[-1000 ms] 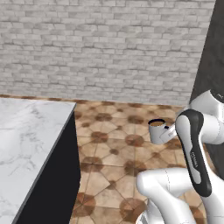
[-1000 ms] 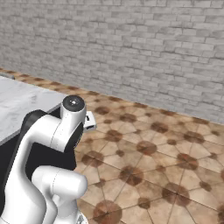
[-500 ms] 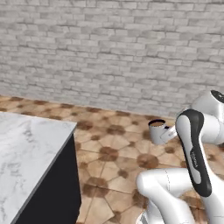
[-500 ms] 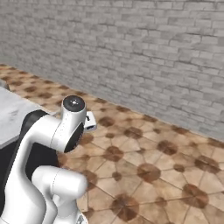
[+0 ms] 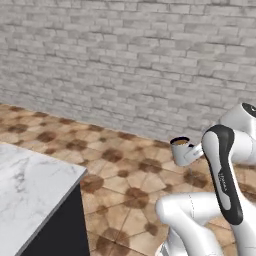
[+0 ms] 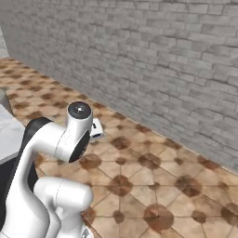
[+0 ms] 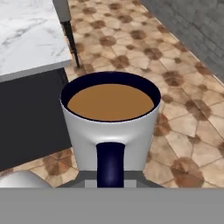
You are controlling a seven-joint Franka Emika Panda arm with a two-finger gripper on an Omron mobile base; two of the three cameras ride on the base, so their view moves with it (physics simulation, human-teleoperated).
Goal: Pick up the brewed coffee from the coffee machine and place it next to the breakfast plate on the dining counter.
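Up close in the hand view, the mug (image 7: 111,124) is a smooth grey cylinder with a dark inner rim and flat brown coffee nearly to the top, its dark handle facing the camera at 6 o'clock. It sits upright right at the claw (image 7: 110,178); the fingertips are hidden behind the mug and the handle, so I can't tell how wide the claw stands or whether it clamps the mug. No surface shows under the mug, only tiled floor far below it. At 10 o'clock from the mug lies the counter (image 7: 30,39), white marble with faint grey veining over a dark flat side.

From the left base view, the mug (image 5: 181,148) hangs in the air at the end of the glossy white arm, at 2 o'clock from the counter (image 5: 30,192) corner and well apart from it. Behind runs a rough grey brick wall (image 5: 125,60), and below, brown and tan tiles in an octagon pattern
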